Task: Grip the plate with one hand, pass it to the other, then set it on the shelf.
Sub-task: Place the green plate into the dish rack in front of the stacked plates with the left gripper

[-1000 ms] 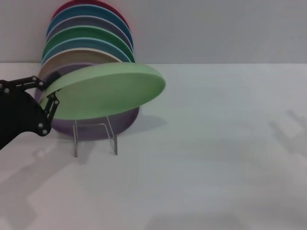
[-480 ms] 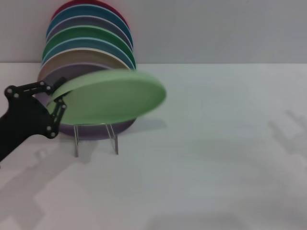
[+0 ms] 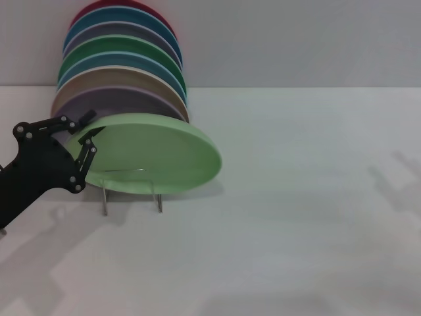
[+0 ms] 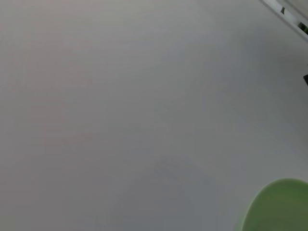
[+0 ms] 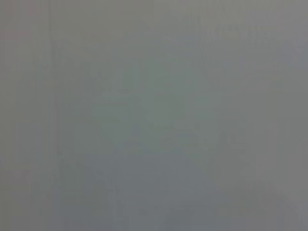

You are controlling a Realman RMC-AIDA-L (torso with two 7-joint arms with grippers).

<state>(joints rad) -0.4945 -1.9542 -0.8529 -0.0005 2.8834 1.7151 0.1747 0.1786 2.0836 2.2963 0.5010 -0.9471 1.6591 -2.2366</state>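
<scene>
The light mint-green plate [image 3: 158,155] is held tilted, leaning up, its lower part behind the front wire of the thin metal stand [image 3: 131,191] at the left of the head view. My left gripper [image 3: 84,137] is shut on the plate's left rim. A part of the plate also shows in the left wrist view [image 4: 279,207]. The top wire of the stand shows across the plate. My right gripper is out of view; the right wrist view shows only a plain grey surface.
A row of upright plates stands behind the stand, with a lilac-purple plate [image 3: 125,102] in front, then a beige one, a darker green plate [image 3: 122,49] and others behind. The white table [image 3: 302,210] stretches to the right.
My left gripper moved a little right and lowered the mint plate, so the plate went from a flatter tilt to more upright at the stand.
</scene>
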